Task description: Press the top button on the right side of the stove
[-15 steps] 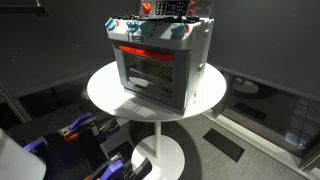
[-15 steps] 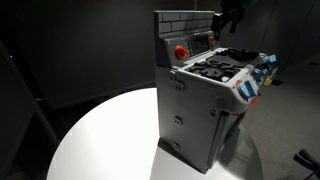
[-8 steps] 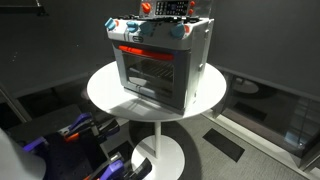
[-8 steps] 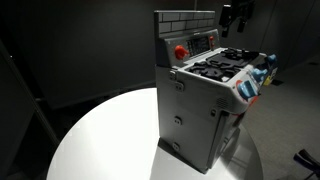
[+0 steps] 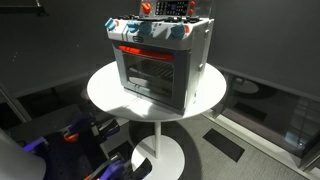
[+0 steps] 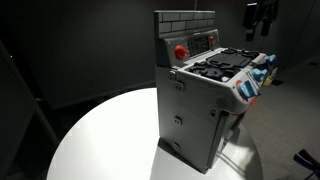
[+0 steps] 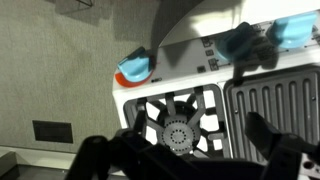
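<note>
The stove (image 5: pixel 160 65) is a small grey toy oven with a glass door and a red strip, standing on a round white table (image 5: pixel 105 90). It also shows in an exterior view (image 6: pixel 205 105) from the side, with a red round button (image 6: pixel 181 52) on its tiled back panel and teal knobs (image 6: pixel 262 68) at the front edge. My gripper (image 6: pixel 262 15) hangs in the air above and beyond the stove's knob end, touching nothing. The wrist view looks down on a black burner (image 7: pixel 180 128), an orange-red ring (image 7: pixel 135 68) and teal knobs (image 7: pixel 245 40). The gripper's fingers (image 7: pixel 185 152) are spread wide and empty.
The white table (image 6: pixel 100 140) has bare surface beside the stove. On the black stand below lie purple and orange items (image 5: pixel 70 135), and on the floor the table's round base (image 5: pixel 160 155). Dark walls surround the scene.
My gripper has moved away from the back panel, out past the knob end of the stove at about the same height. The stove has not moved.
</note>
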